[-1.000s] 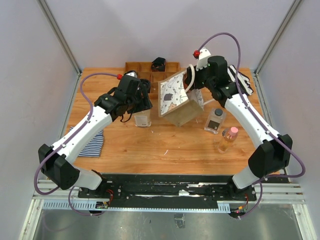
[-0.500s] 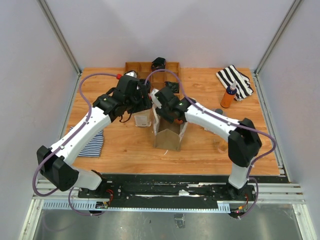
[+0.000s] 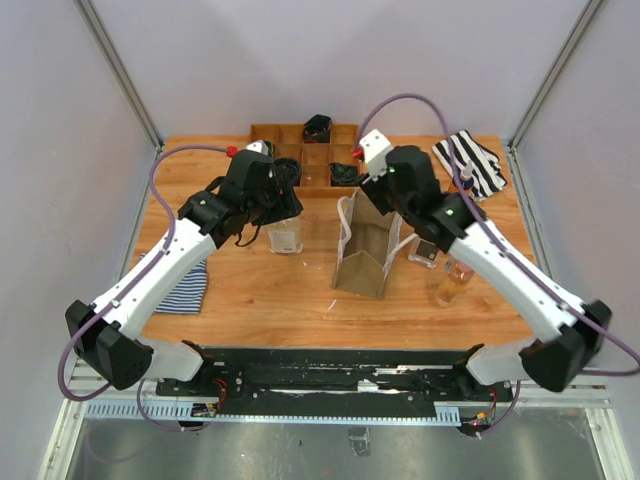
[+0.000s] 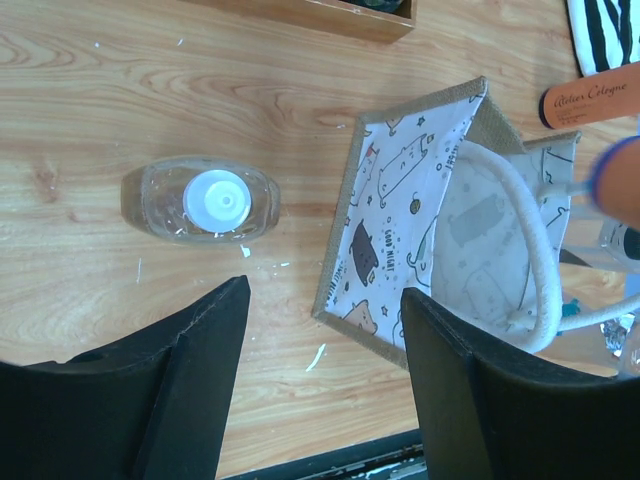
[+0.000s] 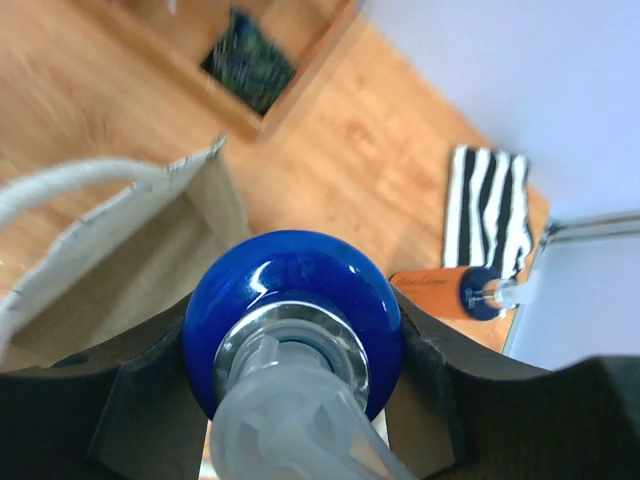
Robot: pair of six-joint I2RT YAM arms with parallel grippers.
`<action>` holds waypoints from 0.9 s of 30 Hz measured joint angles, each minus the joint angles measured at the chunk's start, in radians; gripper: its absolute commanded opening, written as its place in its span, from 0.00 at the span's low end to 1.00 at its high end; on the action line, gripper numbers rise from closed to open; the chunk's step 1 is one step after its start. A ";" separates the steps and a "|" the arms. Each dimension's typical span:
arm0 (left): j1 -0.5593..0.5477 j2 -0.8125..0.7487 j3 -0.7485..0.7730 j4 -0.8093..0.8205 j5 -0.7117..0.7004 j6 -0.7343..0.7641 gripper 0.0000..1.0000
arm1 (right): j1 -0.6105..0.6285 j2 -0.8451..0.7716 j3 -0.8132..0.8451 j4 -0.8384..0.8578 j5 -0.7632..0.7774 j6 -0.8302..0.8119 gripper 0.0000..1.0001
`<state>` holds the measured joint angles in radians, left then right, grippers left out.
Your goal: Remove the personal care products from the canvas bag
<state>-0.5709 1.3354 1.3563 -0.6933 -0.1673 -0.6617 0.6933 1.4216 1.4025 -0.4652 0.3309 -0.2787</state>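
Left gripper (image 4: 325,295): fingers spread wide with nothing between them, hanging above the table (image 3: 260,300), between the white-capped bottle and the bag
Right gripper (image 5: 292,345): pinching the pump bottle, one finger pressed to each side of its top
Pump bottle (image 5: 290,290): round blue top and a cloudy nozzle show in the right wrist view; it is held in the air over the open mouth of the bag, and its body is hidden
Bag (image 3: 362,265): tan, standing upright near the middle of the table with its mouth open; a white rope handle loops up and the lining carries a cartoon print
White-capped bottle (image 4: 200,200): clear, upright on the table, just left of the bag and apart from it
Grey-capped bottle (image 3: 424,250): on the table to the right of the bag, partly under the right arm
Pink-capped bottle (image 3: 452,283): peach, on the table nearer the front edge, close to the grey-capped one
Orange bottle (image 5: 440,293): standing upright beside the black-and-white cloth (image 3: 470,160) at the far right
Wooden tray (image 3: 268,130): at the far edge, with dark items in some compartments
Blue striped cloth (image 3: 185,285): on the left side, partly under the left arm
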 measured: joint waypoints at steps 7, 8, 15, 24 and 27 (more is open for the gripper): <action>0.000 -0.007 0.000 0.005 -0.003 -0.001 0.66 | -0.005 -0.090 0.106 0.051 -0.023 0.029 0.01; 0.000 -0.007 0.000 0.006 -0.003 -0.001 0.66 | -0.018 -0.088 0.084 0.080 -0.028 0.036 0.01; 0.000 -0.008 0.000 0.007 -0.005 -0.001 0.66 | -0.193 0.005 -0.026 0.293 -0.104 0.149 0.01; 0.000 -0.035 -0.010 0.008 -0.019 0.000 0.67 | -0.367 0.350 0.266 0.350 -0.212 0.288 0.03; 0.000 -0.035 -0.015 0.007 -0.020 0.000 0.67 | -0.378 0.433 0.348 0.309 -0.233 0.317 0.02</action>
<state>-0.5709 1.3003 1.3415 -0.6861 -0.1871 -0.6613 0.3153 1.8545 1.7504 -0.1558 0.0975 0.0383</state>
